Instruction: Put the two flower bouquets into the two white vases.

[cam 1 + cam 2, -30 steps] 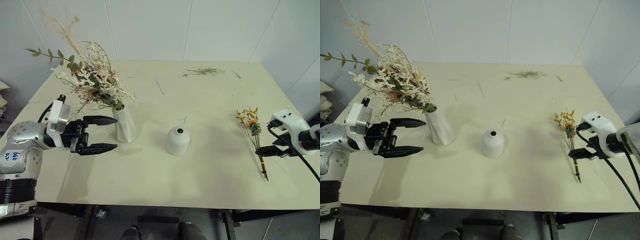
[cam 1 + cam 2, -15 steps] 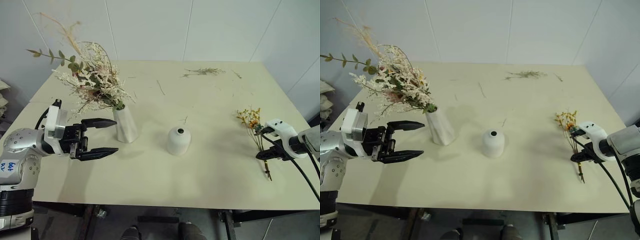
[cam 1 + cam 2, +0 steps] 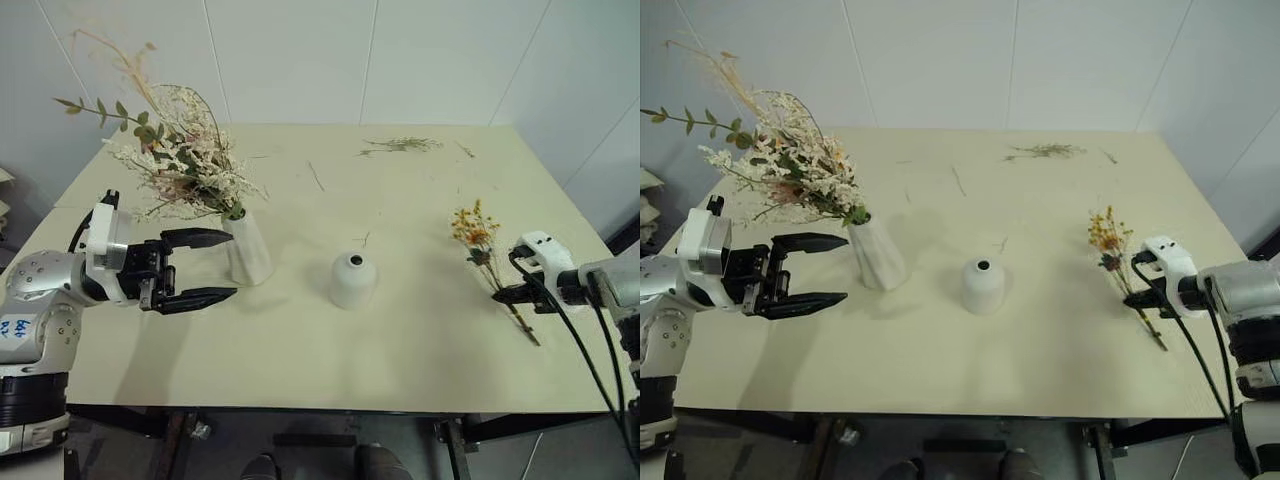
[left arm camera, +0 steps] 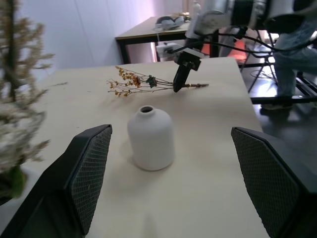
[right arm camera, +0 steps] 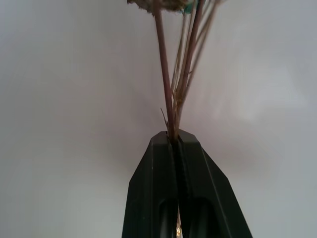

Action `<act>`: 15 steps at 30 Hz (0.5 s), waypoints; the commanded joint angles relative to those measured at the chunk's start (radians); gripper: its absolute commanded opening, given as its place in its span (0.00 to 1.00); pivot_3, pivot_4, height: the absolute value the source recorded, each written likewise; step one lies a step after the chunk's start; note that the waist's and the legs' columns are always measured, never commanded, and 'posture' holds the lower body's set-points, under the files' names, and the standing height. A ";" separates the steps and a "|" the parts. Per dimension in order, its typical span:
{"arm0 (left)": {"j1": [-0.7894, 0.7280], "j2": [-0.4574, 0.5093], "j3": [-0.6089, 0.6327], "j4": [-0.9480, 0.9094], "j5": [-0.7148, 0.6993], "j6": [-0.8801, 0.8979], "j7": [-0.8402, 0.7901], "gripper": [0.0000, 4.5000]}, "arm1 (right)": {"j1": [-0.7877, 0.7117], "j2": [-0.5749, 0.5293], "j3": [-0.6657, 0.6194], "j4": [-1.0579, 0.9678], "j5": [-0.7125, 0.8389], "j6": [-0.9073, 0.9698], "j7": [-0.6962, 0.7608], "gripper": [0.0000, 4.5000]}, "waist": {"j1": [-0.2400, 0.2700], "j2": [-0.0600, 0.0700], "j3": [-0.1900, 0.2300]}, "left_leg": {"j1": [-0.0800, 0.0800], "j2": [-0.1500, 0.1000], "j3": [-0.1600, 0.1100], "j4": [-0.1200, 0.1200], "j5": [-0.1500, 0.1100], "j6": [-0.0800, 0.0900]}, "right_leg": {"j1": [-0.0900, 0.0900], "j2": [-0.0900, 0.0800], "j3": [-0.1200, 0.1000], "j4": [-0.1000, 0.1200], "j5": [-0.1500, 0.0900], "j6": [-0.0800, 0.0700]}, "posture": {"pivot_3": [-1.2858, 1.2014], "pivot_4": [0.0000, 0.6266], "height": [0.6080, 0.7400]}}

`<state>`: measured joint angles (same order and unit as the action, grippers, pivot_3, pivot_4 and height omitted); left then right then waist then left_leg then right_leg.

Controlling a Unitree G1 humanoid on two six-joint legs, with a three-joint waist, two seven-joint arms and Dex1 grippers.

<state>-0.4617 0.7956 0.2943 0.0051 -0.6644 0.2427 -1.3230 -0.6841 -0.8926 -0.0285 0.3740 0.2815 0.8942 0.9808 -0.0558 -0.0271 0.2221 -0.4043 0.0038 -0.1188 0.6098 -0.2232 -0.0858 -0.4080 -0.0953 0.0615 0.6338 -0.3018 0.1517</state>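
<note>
Left eye view: the big bushy bunch (image 3: 178, 165) already stands in the taller tapered vase (image 3: 249, 248) at about nine o'clock on the worktop (image 3: 400, 190), and the short round vase (image 3: 352, 279) sits near the centre, its small hole facing up. The left tool (image 3: 205, 268) hangs just beside the taller vase with its two fingers spread wide apart and nothing between them. At three o'clock the right tool (image 3: 503, 294) is pinched together on the stems of the slim yellow-orange bunch (image 3: 477, 238), whose long axis runs from its stem ends near five o'clock up to the blooms at about eleven o'clock. From that tool the round vase lies toward nine o'clock, well apart, and the right arm is the one to carry the bunch there, as it already holds it; the stems will have to be turned upright to meet the hole. Blue handwriting shows on the left forearm but I cannot read it. Left wrist view: the round vase sits between the spread fingers' line of sight, with the slim bunch and the right tool clamping it beyond. Right wrist view: the two black fingers are closed tight on several thin stems rising from between them.
</note>
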 commanded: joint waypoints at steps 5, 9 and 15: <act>-0.029 -0.003 0.013 0.064 0.029 -0.056 0.029 0.91 | 0.093 0.294 -0.366 -0.396 0.276 -0.280 -0.148 0.00 | 0.002 0.000 0.000 | 0.000 0.000 0.000 0.000 0.000 0.000 | -0.001 0.000 0.000 0.002 0.000 0.001 | 0.52 0.24 1.00; -0.055 -0.009 0.005 0.100 0.047 -0.075 0.043 0.91 | 0.075 0.451 -0.337 -0.569 0.378 -0.328 -0.212 0.00 | 0.006 0.000 0.000 | 0.000 0.000 -0.001 0.000 0.000 0.000 | -0.001 0.000 0.000 0.002 0.000 0.000 | 0.52 0.24 1.00; -0.088 -0.037 0.012 0.170 0.063 -0.106 0.081 0.91 | 0.040 0.609 -0.195 -0.590 0.313 -0.479 -0.264 0.00 | 0.004 0.001 0.000 | 0.000 0.000 -0.001 0.000 0.000 -0.001 | -0.001 0.000 0.000 0.003 0.000 0.000 | 0.52 0.24 1.00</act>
<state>-0.5385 0.7641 0.2911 0.1648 -0.6064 0.1547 -1.2640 -0.6282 -0.3020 -0.2568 -0.1975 0.6163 0.4842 0.7217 -0.0523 -0.0266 0.2220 -0.4039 0.0039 -0.1199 0.6096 -0.2228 -0.0866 -0.4087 -0.0950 0.0618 0.6371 -0.3013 0.1519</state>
